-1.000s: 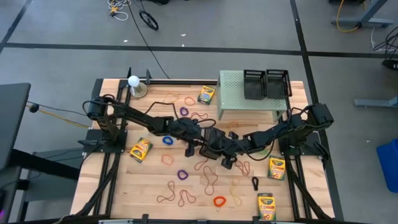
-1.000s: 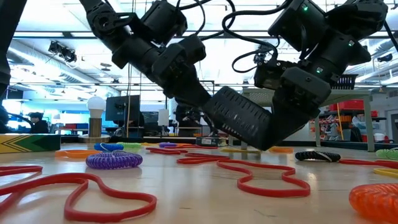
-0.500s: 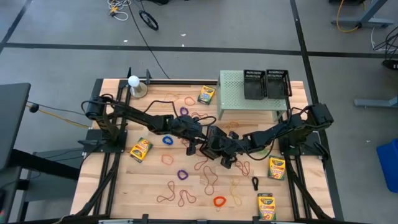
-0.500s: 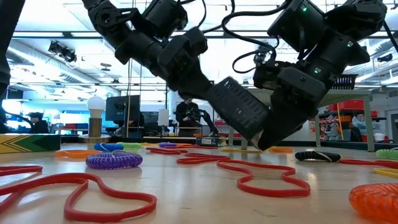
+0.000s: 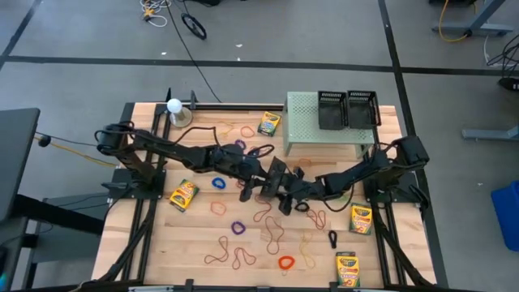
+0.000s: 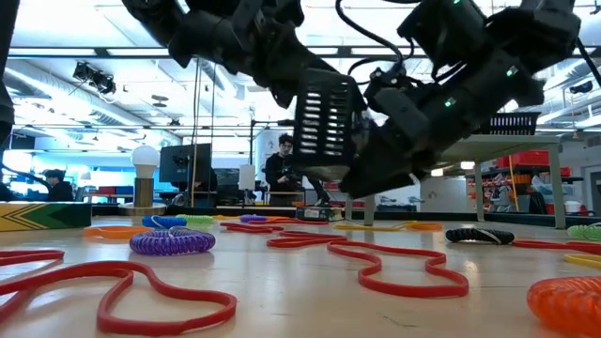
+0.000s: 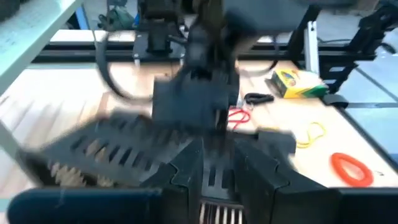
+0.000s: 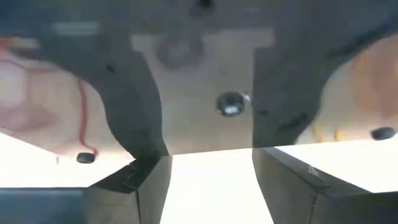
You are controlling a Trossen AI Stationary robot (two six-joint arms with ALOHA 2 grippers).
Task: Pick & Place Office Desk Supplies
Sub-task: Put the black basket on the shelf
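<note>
Desk point(image 5: 162, 243): pale green stand point(image 5: 302, 122) at far right. Both arms meet mid-desk.

Left gripper point(image 7: 216, 163): jaws pinching the wall of a black slotted cup point(image 6: 324, 117), held clear of the desk.

Right gripper point(image 8: 211, 163): just beside the cup, jaws spread, holding nothing.

Supplies lie loose all over the desk: crayon boxes point(image 5: 184, 195) near both side edges and by the stand, red band loops point(image 6: 404, 268) and coiled rings point(image 6: 172, 241) mostly in the middle and near part.

Handling (judged):
- Cup: light, stiff, hollow; take it by the rim wall.
- Boxes: light card; grip across the narrow sides.
- Bands: limp and flat; pinch a raised bend.

Change from a second ago: the cup hung low and tilted with the right jaws closed; now it is lifted, nearly upright, and the right jaws have released.
</note>
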